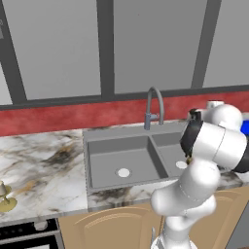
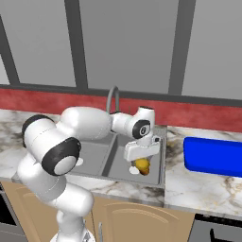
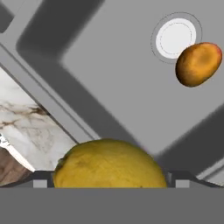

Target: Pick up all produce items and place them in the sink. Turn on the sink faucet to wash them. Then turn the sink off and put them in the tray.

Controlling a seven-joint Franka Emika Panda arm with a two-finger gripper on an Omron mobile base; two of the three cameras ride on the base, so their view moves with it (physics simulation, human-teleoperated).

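I see a matt grey sink (image 1: 116,155), a slim metal faucet (image 1: 154,104), veined marble counter (image 1: 44,170), wood-look cabinet fronts (image 1: 107,228), a smooth blue tray (image 2: 212,156), and a dimpled yellow fruit (image 3: 109,164).

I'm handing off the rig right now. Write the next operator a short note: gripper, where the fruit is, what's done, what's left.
Gripper: over the right basin of the sink, jaws wide, the yellow fruit between them; a firm grip can't be confirmed.
Orange fruit: already in that basin, beside the drain.
Faucet: no water seen running.
Tray: on the counter right of the sink, no fruit seen in it.
Left: get the yellow fruit into the basin, wash, shut off, move both to the tray.
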